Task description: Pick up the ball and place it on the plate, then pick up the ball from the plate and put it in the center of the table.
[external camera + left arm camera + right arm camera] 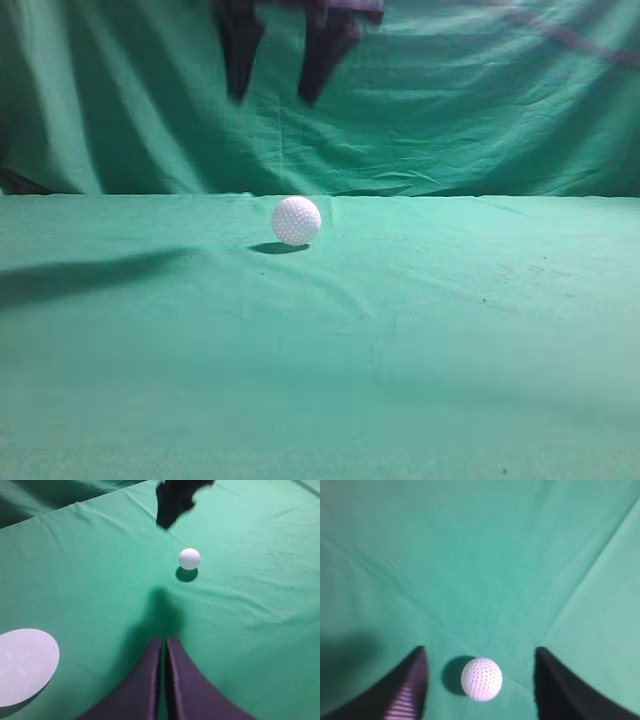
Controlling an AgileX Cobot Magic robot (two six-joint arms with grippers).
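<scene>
I work in a staged test setup, not a home: green cloth covers my desk (450, 330), and a draped green backdrop (450, 110) hangs at twelve o'clock.

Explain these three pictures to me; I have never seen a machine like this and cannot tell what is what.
This is a robot with two arms, each ending in a two-fingered gripper. One picture looks along the table, covered in green cloth; the other two come from cameras on the wrists. A white golf ball lies on the cloth, held by nothing. The right gripper hangs open above the ball, a finger on either side of it. The left gripper is shut and empty, farther back. A pale round plate lies beside it.
</scene>
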